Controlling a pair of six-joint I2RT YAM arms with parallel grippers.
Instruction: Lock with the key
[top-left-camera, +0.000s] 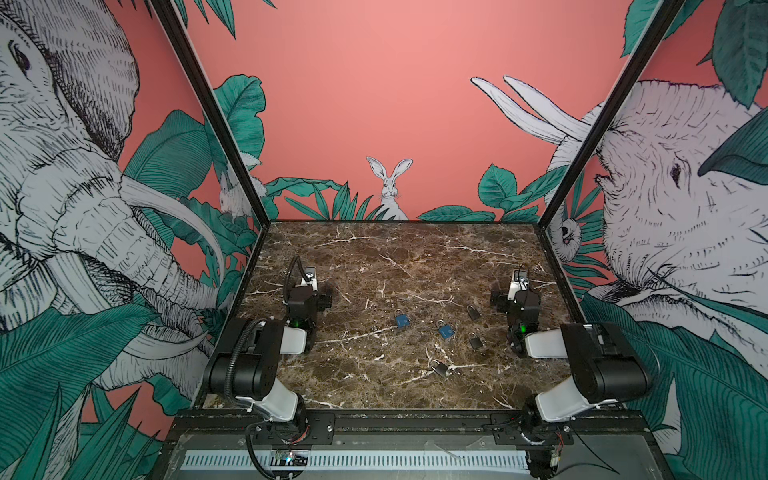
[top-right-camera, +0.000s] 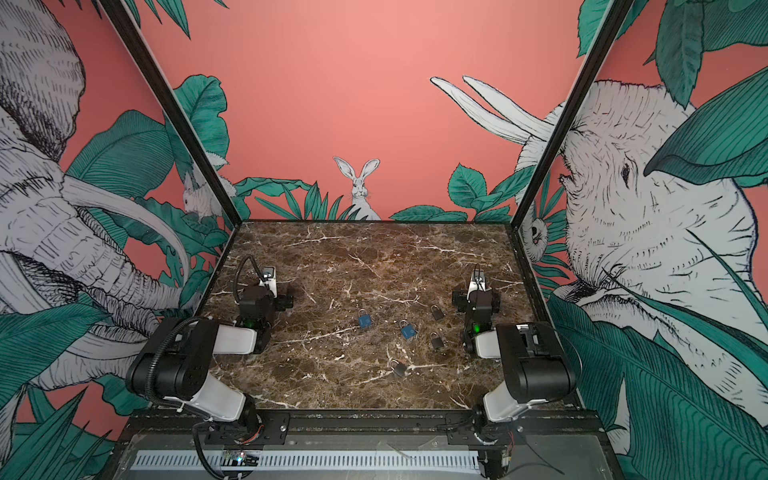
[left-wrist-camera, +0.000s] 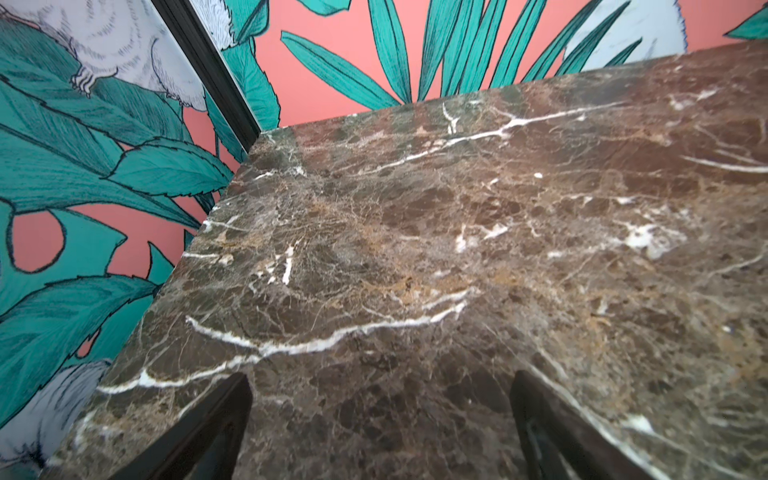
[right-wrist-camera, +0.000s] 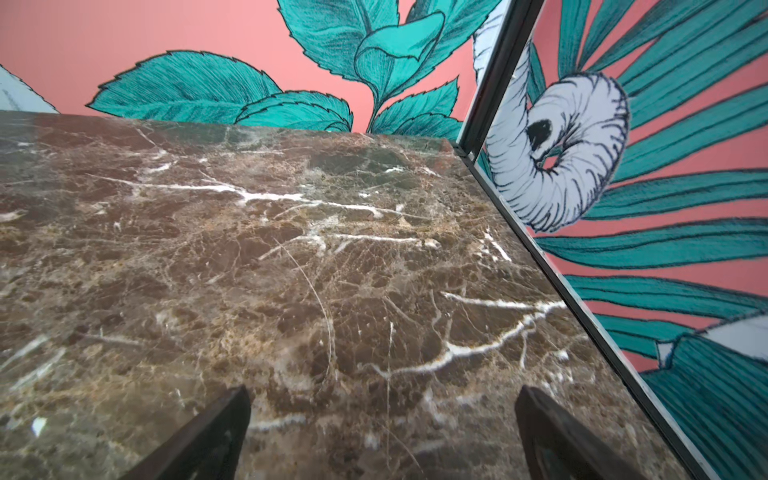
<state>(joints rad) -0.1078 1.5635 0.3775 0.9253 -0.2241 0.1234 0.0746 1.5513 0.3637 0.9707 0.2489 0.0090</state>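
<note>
In both top views five locks lie on the marble table (top-left-camera: 374, 257), right of the middle. The left blue lock (top-left-camera: 402, 320) and right blue lock (top-left-camera: 445, 331) sit near each other. The far dark lock (top-left-camera: 473, 312) and mid dark lock (top-left-camera: 476, 340) lie further right, and the near dark lock (top-left-camera: 439, 368) is closest to the front edge. None touches another. Whether a key sits in any lock is too small to tell. The left arm (top-left-camera: 291, 338) is folded at the table's left side and the right arm (top-left-camera: 544, 345) at its right. Neither touches a lock.

In the left wrist view, the left gripper (left-wrist-camera: 381, 376) has its fingers spread wide over bare marble, holding nothing.

In the right wrist view, the right gripper (right-wrist-camera: 383, 390) is likewise wide apart and empty, beside the side wall (right-wrist-camera: 665, 249).
</note>
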